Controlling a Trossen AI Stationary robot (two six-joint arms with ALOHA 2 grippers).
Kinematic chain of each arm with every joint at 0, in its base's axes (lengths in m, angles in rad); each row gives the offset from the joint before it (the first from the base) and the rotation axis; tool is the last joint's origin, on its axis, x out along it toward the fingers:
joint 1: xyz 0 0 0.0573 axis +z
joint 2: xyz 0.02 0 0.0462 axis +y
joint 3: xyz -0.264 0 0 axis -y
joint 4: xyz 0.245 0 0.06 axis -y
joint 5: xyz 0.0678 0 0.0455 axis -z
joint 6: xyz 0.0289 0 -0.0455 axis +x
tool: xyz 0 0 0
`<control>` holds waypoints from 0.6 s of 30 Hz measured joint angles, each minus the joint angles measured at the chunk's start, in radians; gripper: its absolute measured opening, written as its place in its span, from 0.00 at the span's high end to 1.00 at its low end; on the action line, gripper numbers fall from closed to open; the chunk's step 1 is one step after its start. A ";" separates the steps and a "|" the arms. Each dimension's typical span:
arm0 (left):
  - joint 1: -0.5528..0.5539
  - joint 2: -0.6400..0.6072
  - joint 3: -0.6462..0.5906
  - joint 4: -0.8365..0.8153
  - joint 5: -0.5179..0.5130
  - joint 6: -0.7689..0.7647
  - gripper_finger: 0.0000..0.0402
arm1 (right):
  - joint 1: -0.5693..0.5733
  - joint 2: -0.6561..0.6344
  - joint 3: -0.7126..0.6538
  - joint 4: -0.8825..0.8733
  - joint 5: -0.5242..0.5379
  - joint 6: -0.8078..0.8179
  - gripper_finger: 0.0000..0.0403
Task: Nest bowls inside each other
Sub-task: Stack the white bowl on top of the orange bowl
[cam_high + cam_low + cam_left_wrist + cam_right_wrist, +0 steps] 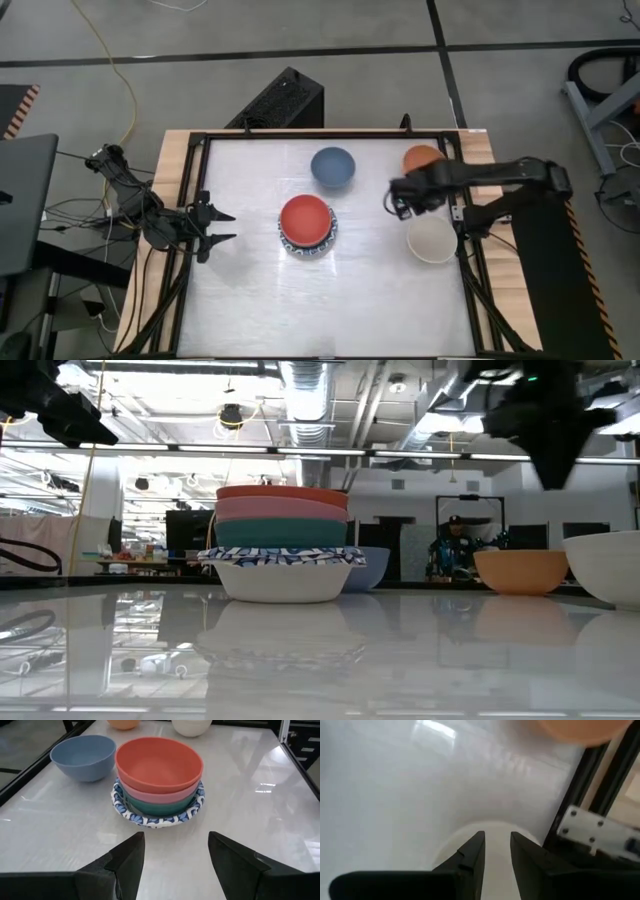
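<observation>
Glossy white table [250,300], stack of bowls [307,225] mid-table. Right gripper [403,203] hangs over the cream bowl [432,240], fingers narrowly apart, empty. Left gripper [222,227] waits half open. Off-centre descent could skid that bowl into the frame.

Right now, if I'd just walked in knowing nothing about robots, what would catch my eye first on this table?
Probably the stack of nested bowls mid-table: red on top, then pink and green, in a blue-patterned white one. Three loose bowls lie around it: a blue bowl behind, an orange bowl and a cream bowl on the right. The right gripper hangs between those two, empty; the left gripper waits open at the left.
</observation>
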 joint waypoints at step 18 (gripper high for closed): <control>0.000 0.000 0.000 0.005 -0.002 -0.014 0.48 | 0.268 -0.044 -0.215 0.024 -0.014 0.307 0.72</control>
